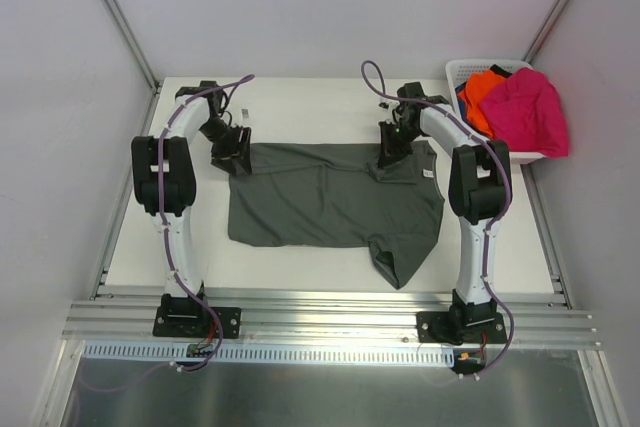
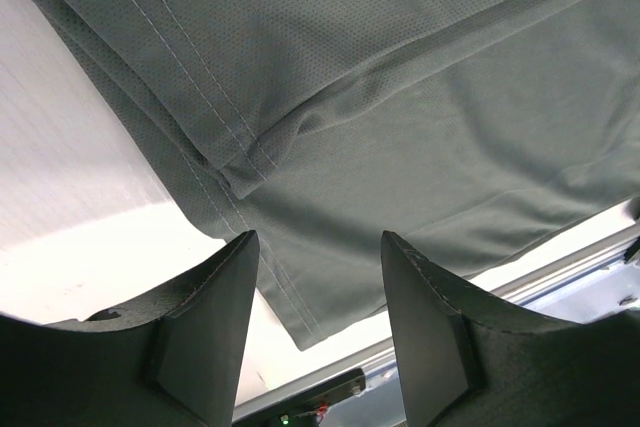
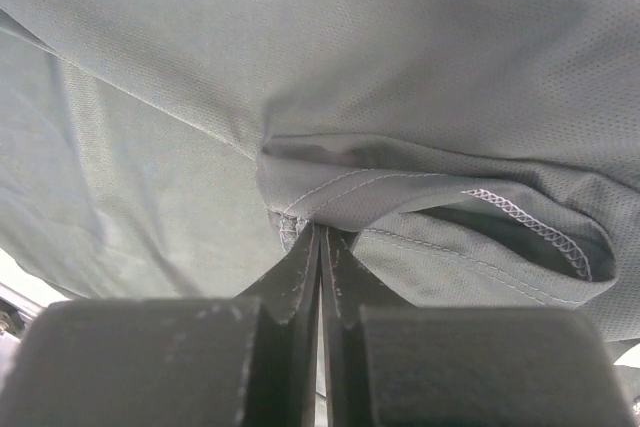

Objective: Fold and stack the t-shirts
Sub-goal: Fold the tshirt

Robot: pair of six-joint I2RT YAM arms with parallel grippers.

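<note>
A large dark grey-green t-shirt (image 1: 330, 202) lies spread on the white table, one sleeve trailing toward the front right. My right gripper (image 1: 388, 159) rests on its far right part by the collar. In the right wrist view that gripper (image 3: 322, 229) is shut, its tips pinching a stitched edge of the shirt (image 3: 300, 67), which puckers there. My left gripper (image 1: 232, 152) sits at the shirt's far left corner. In the left wrist view it (image 2: 318, 237) stands open, with the shirt's hem (image 2: 400, 97) lying beyond the fingers. A magenta-pink t-shirt (image 1: 530, 112) and an orange t-shirt (image 1: 482, 97) are heaped in the basket.
A white lattice basket (image 1: 470, 69) stands at the back right corner of the table (image 1: 300, 97). White walls with metal posts close in the back and both sides. An aluminium rail (image 1: 330, 312) carrying both arm bases runs along the near edge.
</note>
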